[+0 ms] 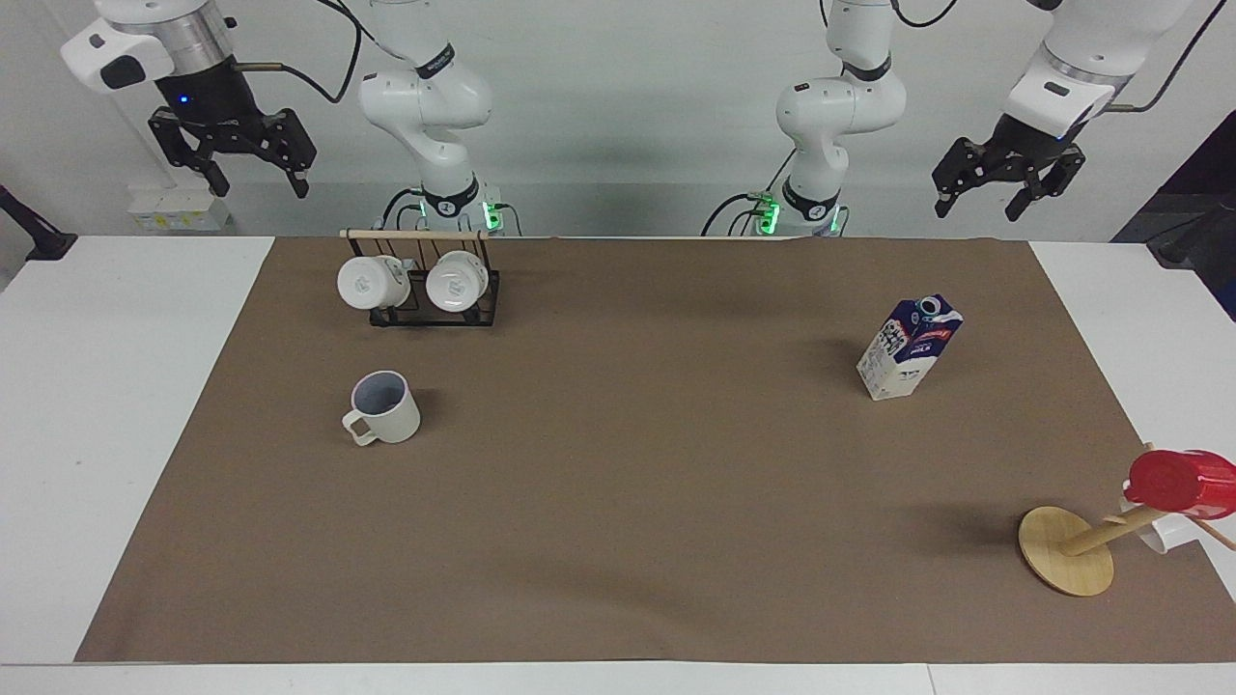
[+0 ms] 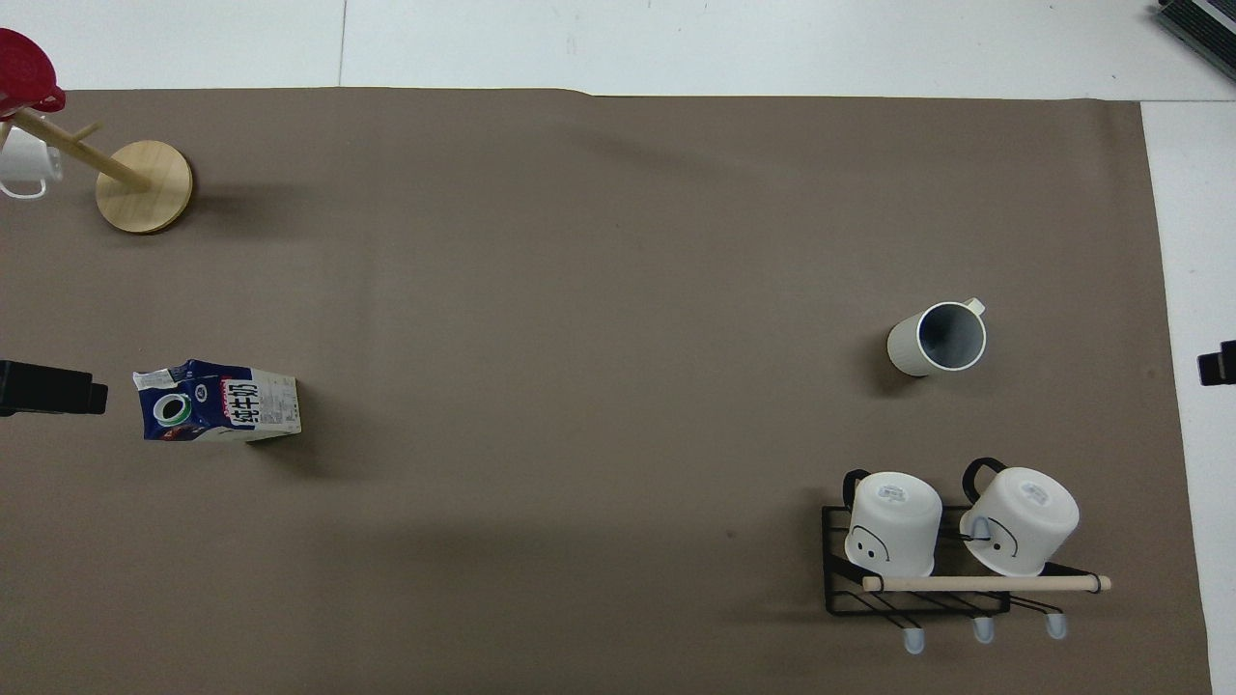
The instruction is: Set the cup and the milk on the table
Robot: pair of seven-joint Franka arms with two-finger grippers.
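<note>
Brown paper covers most of the white table point(image 1: 116, 405). Toward its right-arm end, near the robots' edge, a black rack point(image 1: 435, 307) hangs two white mugs. The milk point(image 1: 908, 347) stands toward the left-arm end, the cup point(image 1: 384, 409) upright toward the right-arm end (its grey inside shows best from overhead). Only the facing view shows the left gripper point(image 1: 985, 205) and right gripper point(image 1: 259, 185) whole, both raised near the robots' edge, fingers apart and empty.

A plain pale grey wall point(image 1: 628, 116) is seen at the robots' end of the room. The white surface point(image 1: 106, 405) is covered by a large brown sheet point(image 1: 618, 483). Soft shadows are cast on the sheet. Small white boxes point(image 1: 179, 208) are set against the wall.
</note>
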